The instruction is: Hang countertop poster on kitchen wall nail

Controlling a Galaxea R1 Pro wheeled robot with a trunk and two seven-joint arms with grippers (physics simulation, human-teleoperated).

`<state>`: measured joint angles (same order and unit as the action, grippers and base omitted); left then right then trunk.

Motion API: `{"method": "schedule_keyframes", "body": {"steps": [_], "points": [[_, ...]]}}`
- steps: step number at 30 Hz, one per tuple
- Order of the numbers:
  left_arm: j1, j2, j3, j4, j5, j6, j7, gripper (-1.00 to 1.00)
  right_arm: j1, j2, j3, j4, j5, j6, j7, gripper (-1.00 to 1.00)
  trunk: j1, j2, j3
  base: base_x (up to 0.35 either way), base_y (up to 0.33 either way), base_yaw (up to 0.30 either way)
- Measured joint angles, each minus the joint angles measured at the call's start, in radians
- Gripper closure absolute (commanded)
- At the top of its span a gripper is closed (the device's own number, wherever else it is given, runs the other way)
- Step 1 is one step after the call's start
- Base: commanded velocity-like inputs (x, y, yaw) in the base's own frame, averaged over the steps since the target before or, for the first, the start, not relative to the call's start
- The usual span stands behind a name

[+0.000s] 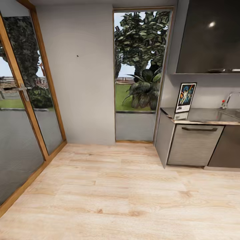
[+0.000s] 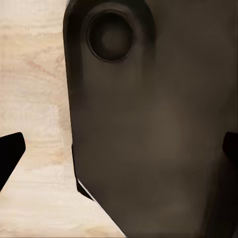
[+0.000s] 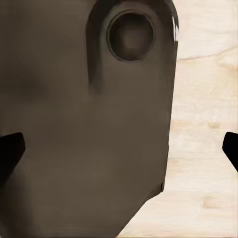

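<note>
Left hand (image 2: 119, 148) and right hand (image 3: 119, 146): dark fingertips spread to the frame edges in each wrist view, wide open, holding nothing, hanging over the wooden floor (image 1: 113, 186) beside the robot's own dark body. Poster (image 1: 185, 97) well apart, ahead toward the right arm's side, standing upright at the left end of the kitchen countertop, long axis vertical. Wall nail (image 1: 77, 55) left of the poster, higher on the grey wall. Judged: drive closer first.
</note>
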<state>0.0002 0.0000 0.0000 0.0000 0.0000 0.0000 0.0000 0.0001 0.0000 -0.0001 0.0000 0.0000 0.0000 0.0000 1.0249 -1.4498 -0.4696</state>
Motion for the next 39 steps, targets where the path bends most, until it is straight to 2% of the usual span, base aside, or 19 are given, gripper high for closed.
{"method": "schedule_keyframes", "body": {"steps": [8,16,23,32,33,34,37,39], "points": [[0.017,-0.044,-0.003,-0.043,-0.002,-0.015,-0.002,-1.00,-0.046,-0.001,-0.003,-0.047,-0.001,-0.041,0.005,-1.00,0.000,0.000,0.000,0.000,0.000,0.000],[0.017,-0.044,-0.003,-0.088,-0.002,-0.015,-0.002,-1.00,-0.092,-0.001,-0.003,-0.092,-0.001,-0.056,0.005,-1.00,0.000,0.000,0.000,0.000,0.000,0.000],[0.017,-0.046,-0.003,-0.091,-0.002,-0.020,-0.002,-1.00,-0.088,-0.002,-0.002,-0.095,-0.002,-0.051,0.004,-1.00,0.000,0.000,0.000,0.000,0.000,0.000],[0.016,-0.055,0.002,-0.142,-0.004,-0.071,0.002,-1.00,-0.084,-0.034,-0.007,-0.140,-0.006,-0.101,0.002,-1.00,0.000,0.000,0.000,0.000,0.000,0.000],[0.017,-0.054,0.003,-0.191,-0.004,-0.220,0.004,-1.00,-0.085,-0.038,-0.007,-0.227,-0.006,-0.268,0.002,-1.00,0.000,0.000,0.000,0.000,0.000,0.000],[0.013,-0.054,0.004,-0.338,-0.004,-0.229,0.004,-1.00,-0.085,-0.039,-0.007,-0.271,-0.005,-0.277,0.001,-1.00,0.000,0.000,0.001,0.000,0.000,0.000],[0.016,-0.052,0.006,-0.414,-0.004,-0.235,0.006,-1.00,-0.085,-0.042,-0.007,-0.316,-0.005,-0.283,0.001,-1.00,0.000,0.000,0.000,0.000,0.000,0.000],[0.016,-0.049,0.006,-0.495,-0.004,-0.239,0.005,-1.00,-0.086,-0.044,-0.007,-0.374,-0.004,-0.287,-0.001,-1.00,0.000,0.000,0.001,0.000,0.000,0.000]]}}
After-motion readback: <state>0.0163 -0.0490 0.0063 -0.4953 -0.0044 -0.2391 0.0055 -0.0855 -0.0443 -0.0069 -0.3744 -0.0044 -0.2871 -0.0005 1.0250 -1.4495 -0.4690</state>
